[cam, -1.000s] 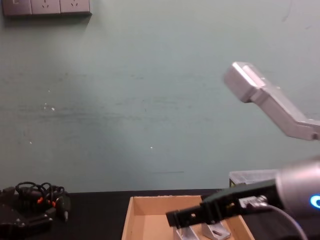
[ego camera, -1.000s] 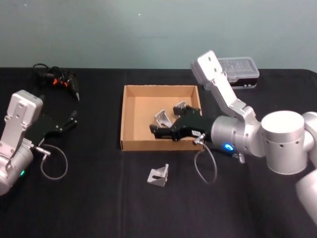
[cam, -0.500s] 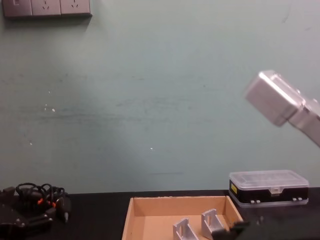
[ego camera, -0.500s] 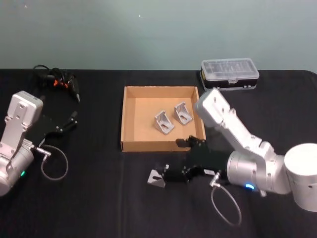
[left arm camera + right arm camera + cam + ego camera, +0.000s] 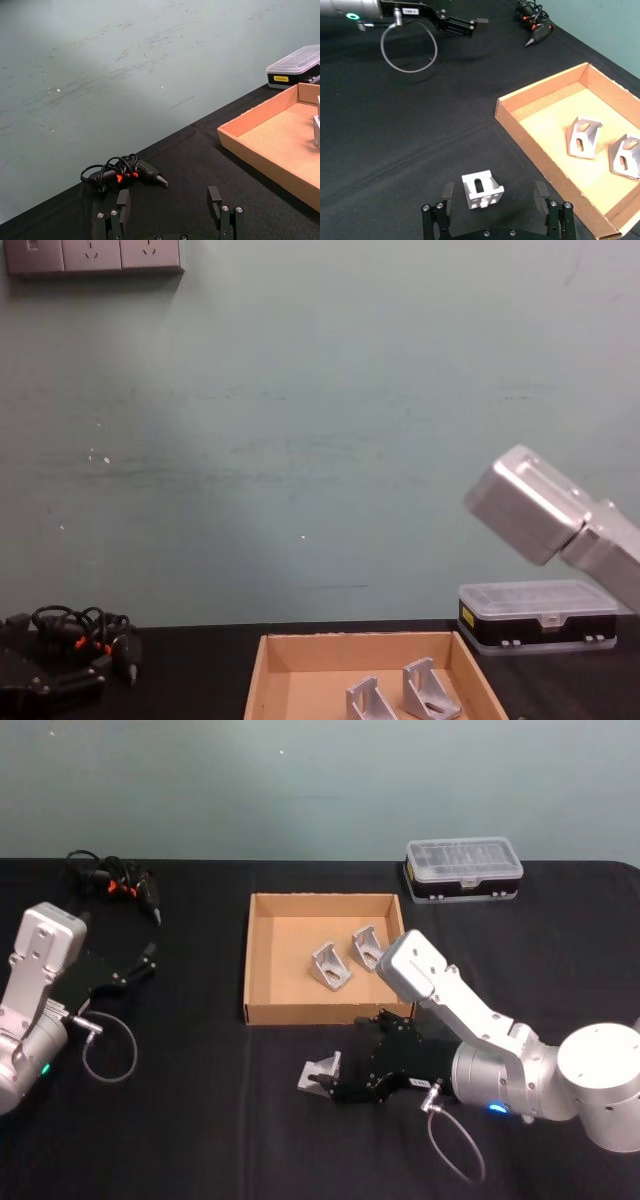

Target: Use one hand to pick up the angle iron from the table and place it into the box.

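Right wrist view: right claw [image 5: 494,191] wide open, empty | angle iron [image 5: 482,196] on worktop [image 5: 395,150] just ahead, centred between its jaws, near side of box [image 5: 540,150] | left claw [image 5: 145,963] open, parked far left | right arm nearer

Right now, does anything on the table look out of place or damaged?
Nothing looks damaged or spilled. One angle iron lies on the table outside the box, near its front wall, between the open fingers of the right gripper. Two more lie inside the box.
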